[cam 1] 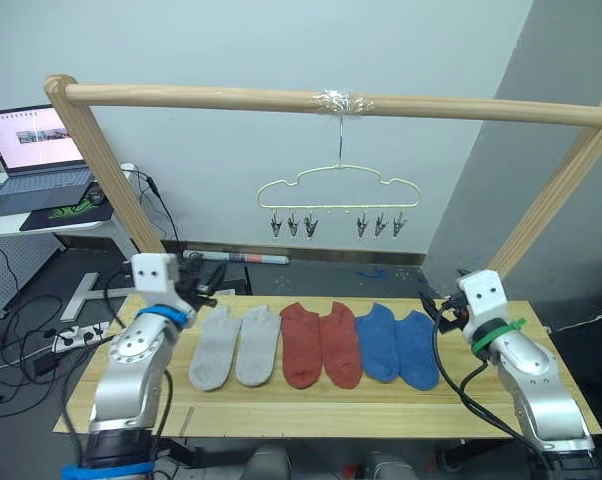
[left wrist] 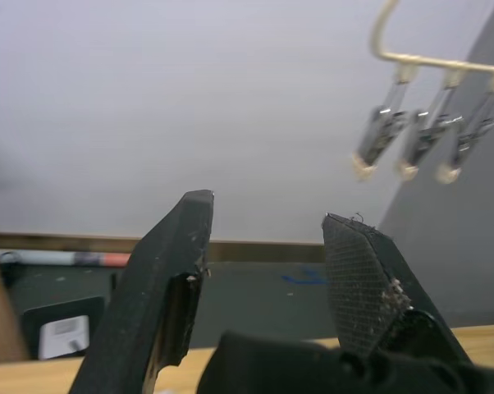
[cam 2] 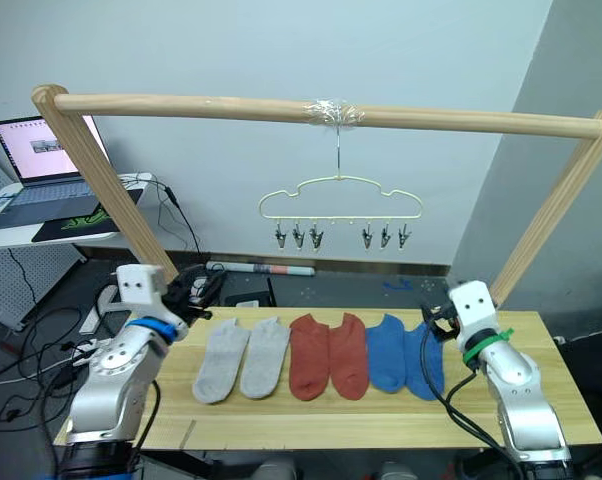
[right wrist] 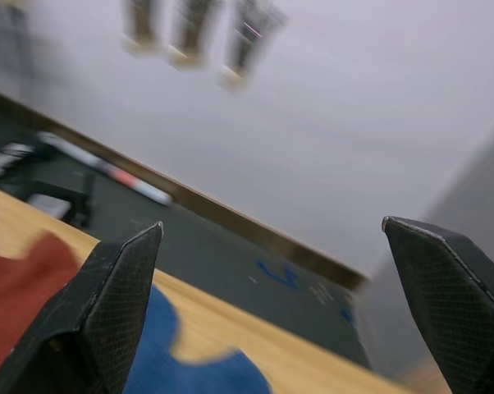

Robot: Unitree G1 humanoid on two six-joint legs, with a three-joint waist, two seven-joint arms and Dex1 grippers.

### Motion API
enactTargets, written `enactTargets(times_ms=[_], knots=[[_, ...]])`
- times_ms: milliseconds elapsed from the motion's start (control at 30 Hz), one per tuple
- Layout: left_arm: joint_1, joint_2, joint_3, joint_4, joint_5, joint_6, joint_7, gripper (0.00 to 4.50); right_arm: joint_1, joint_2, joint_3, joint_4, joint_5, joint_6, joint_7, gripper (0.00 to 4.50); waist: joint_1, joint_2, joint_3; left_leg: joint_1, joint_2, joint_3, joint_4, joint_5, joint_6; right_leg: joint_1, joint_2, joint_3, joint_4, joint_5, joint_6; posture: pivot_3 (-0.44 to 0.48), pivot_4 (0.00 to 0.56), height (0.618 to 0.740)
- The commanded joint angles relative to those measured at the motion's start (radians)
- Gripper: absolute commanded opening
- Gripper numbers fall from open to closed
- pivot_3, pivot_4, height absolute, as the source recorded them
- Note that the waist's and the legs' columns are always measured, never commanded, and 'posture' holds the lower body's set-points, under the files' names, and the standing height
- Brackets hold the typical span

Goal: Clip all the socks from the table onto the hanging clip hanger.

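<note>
Both grippers' fingers spread released, the left gripper (cam 1: 203, 290) sits just beside the grey socks (cam 1: 235, 346), whose long axes run away from it across the counter (cam 1: 311, 405).

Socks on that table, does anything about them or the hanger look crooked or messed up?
Nothing stands out. The six socks lie flat in a tidy row on the table, paired grey, red, blue. The clip hanger hangs level from the pole, its clips empty.
</note>
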Motion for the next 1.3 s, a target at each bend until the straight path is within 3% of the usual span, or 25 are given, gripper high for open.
enactTargets(times_ms=[33,167,300,767,1300], knots=[[-0.062,-0.045,-0.057,-0.016,0.039,-0.004,0.036,2.53,-0.069,-0.013,0.033,-0.038,0.012,-0.006,0.048,4.5,-0.002,0.0,0.002,0.0,0.0,0.0,0.0,0.0,0.0,0.0,0.0,0.0,0.0,0.001,0.001,0.199,0.068,0.74],[-0.114,-0.099,-0.088,0.032,0.076,-0.044,0.067,2.53,-0.161,-0.006,0.068,-0.074,0.048,0.036,0.093,4.5,-0.016,0.001,0.005,-0.001,0.0,0.0,0.0,0.0,0.0,0.0,0.0,0.0,0.0,0.004,0.006,0.172,0.073,0.74],[-0.134,-0.142,-0.098,0.072,0.112,-0.08,0.107,1.41,-0.245,0.005,0.089,-0.111,0.086,0.106,0.12,4.5,-0.025,0.002,0.008,-0.001,0.0,-0.001,0.0,0.0,0.0,0.0,0.001,0.0,0.0,0.004,0.006,0.149,0.078,0.74],[-0.255,-0.245,-0.106,0.242,0.212,-0.146,0.255,1.41,-0.365,0.021,0.164,-0.208,0.17,0.252,0.187,4.5,-0.047,0.005,0.034,-0.002,0.0,-0.003,0.001,0.0,0.0,0.0,0.003,0.0,0.0,0.004,0.007,0.116,0.121,0.74],[-0.343,-0.242,-0.097,0.345,0.243,-0.203,0.303,1.41,-0.391,0.013,0.15,-0.214,0.186,0.282,0.175,4.5,-0.073,0.005,0.068,-0.004,0.0,-0.004,0.001,0.0,0.0,-0.001,0.003,-0.001,0.0,0.004,0.008,0.096,0.137,0.74]])
